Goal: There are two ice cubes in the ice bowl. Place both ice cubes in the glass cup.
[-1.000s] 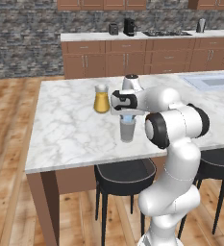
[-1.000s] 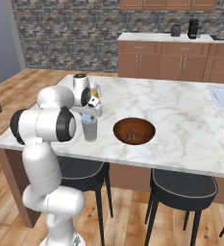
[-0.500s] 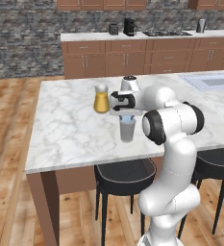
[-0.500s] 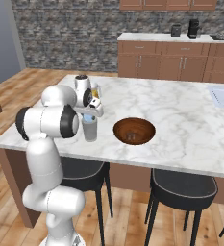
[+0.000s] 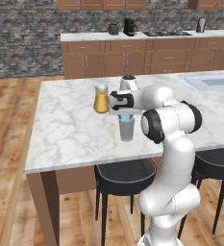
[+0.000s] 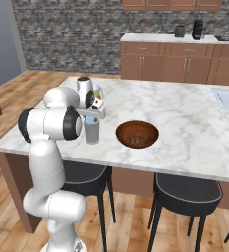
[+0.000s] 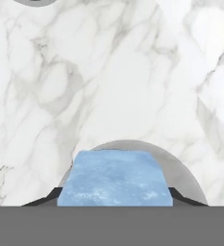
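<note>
My gripper point(image 5: 127, 115) hangs directly over the glass cup point(image 5: 126, 129), a small grey tumbler standing on the marble counter. It is shut on a pale blue ice cube point(image 7: 114, 178), which fills the space between the finger tips point(image 7: 183, 198). The cup's round rim point(image 7: 183, 168) shows just behind the cube. From the right side, the gripper point(image 6: 91, 119) sits just above the cup point(image 6: 92, 132). The dark reddish-brown ice bowl point(image 6: 137, 134) stands to the right of the cup, with a small pale speck point(image 6: 132, 141) inside that may be the other ice cube.
A pitcher of orange liquid point(image 5: 101, 99) stands on the counter just behind and left of the cup. A sink point(image 5: 209, 80) is set in the counter's far right. Black stools point(image 6: 185, 189) stand under the near edge.
</note>
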